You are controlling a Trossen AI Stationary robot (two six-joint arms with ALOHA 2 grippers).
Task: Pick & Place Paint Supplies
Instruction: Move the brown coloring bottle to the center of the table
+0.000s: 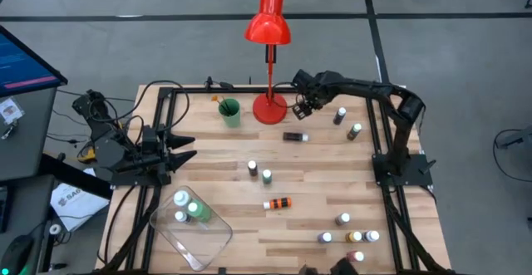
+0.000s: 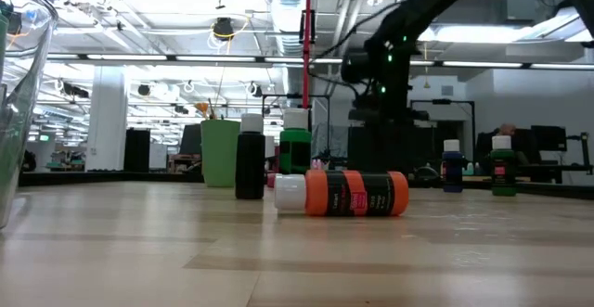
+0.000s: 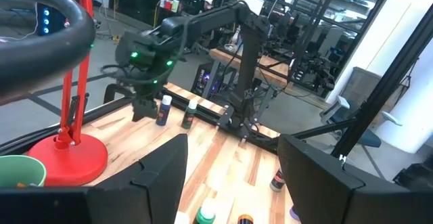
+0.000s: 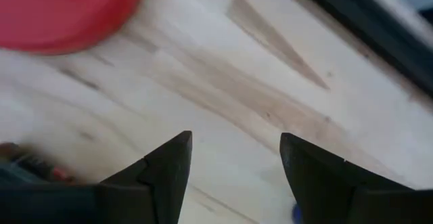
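Right claw (image 1: 304,109) hangs over the far part of the surface (image 1: 316,184), just beside the red lamp's base (image 1: 269,107), fingers parted with only bare wood between them in its wrist view — nothing grasped. A dark bottle lying on its side (image 1: 295,136) sits near it; the claw's position suggests this is the next pick, though that is a judgement. Left claw (image 1: 184,146) waits at the left edge, fingers spread and empty.

Paint supplies lie scattered, presumably awaiting collection. Two bottles (image 1: 347,123) stand near the right arm at the far right. Two more (image 1: 259,171) stand mid-surface, and an orange bottle (image 1: 278,203) lies on its side nearer the front. A cluster (image 1: 349,235) stands at the front right corner. The clear tray (image 1: 193,229) at front left already holds a green bottle (image 1: 196,211) and white-capped items, so it appears to be the destination. The green cup (image 1: 229,112) beside the lamp holds something thin, possibly brushes — too small to confirm.

In the right wrist view, a dark object with red marking is cut off at the edge; its identity cannot be settled. The front-right cluster is wholly in frame in the high view.
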